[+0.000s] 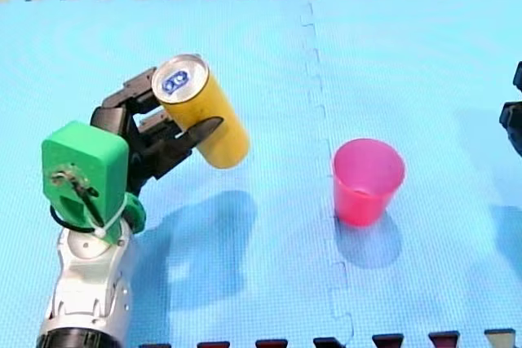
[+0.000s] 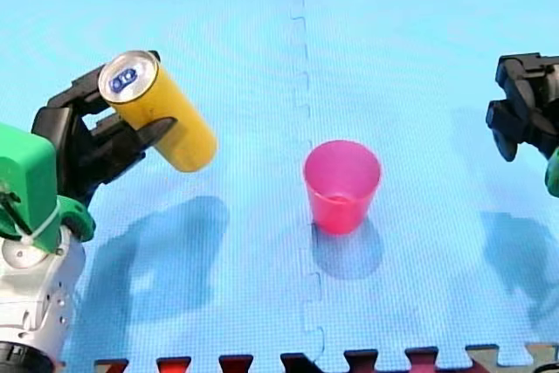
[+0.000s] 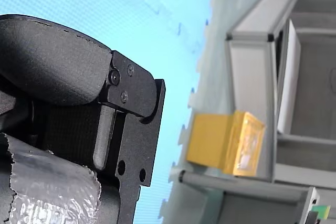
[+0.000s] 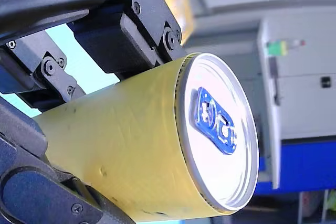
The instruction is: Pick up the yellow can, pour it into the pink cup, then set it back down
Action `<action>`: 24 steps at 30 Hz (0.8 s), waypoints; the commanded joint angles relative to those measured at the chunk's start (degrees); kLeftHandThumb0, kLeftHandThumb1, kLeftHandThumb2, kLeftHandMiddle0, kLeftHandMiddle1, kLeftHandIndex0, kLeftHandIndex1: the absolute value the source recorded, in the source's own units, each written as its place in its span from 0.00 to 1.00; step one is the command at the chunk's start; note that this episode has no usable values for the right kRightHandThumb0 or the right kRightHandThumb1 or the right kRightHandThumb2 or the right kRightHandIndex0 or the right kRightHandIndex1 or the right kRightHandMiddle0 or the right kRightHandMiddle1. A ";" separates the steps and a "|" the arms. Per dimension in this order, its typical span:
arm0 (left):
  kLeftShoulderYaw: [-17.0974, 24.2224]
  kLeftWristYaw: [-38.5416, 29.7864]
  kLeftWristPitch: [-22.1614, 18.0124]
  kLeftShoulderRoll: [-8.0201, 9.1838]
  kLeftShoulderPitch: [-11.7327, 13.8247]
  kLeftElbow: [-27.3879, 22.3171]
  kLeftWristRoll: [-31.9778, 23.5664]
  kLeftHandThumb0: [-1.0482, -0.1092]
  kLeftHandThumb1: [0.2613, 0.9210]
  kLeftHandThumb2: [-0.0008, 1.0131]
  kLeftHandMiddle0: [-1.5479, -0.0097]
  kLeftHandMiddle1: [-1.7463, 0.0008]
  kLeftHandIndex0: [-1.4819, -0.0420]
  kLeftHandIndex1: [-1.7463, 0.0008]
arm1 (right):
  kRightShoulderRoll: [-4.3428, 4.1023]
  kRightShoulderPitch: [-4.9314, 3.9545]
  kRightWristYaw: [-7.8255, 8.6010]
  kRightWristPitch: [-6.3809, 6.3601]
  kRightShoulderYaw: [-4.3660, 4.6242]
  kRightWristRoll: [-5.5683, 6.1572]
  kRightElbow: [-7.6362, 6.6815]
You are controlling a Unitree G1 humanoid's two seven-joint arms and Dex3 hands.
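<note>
Left robot hand (image 1: 155, 140) clamps the yellow can (image 1: 210, 124), airborne and tilted, lid facing away from the pink cup (image 1: 367, 181) standing well right. Centre over the rim first, then roll lid-down slowly. Right robot hand (image 2: 524, 107) holds nothing at the right edge.

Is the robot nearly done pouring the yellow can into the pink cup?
Not yet. Picking up looks done: the left hand holds the yellow can tilted in the air, beside the pink cup, not over it. Pouring and setting it down seem left. The right hand is at the right.

blue foam mat (image 1: 424, 63), grey cabinet (image 3: 294, 77)
</note>
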 commanded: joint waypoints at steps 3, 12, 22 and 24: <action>-2.24 6.35 -3.81 2.08 -2.15 0.43 7.94 0.70 0.71 0.00 0.10 0.99 0.16 1.00 | 0.21 -0.25 -0.15 -0.23 -0.26 0.22 0.03; -6.16 16.39 -8.64 4.85 -7.19 7.13 18.92 0.72 0.71 0.00 0.13 1.00 0.17 1.00 | 0.50 -0.21 -0.34 -0.60 -0.34 0.19 0.00; -10.96 21.98 -5.13 4.10 -8.79 5.32 25.56 0.71 0.71 0.00 0.13 1.00 0.17 1.00 | 0.86 -0.09 -0.65 -0.79 -0.36 0.10 0.13; -11.65 22.26 -4.56 4.12 -8.90 4.77 26.30 0.71 0.71 0.00 0.13 1.00 0.17 1.00 | 0.90 -0.08 -0.65 -0.77 -0.37 0.12 0.15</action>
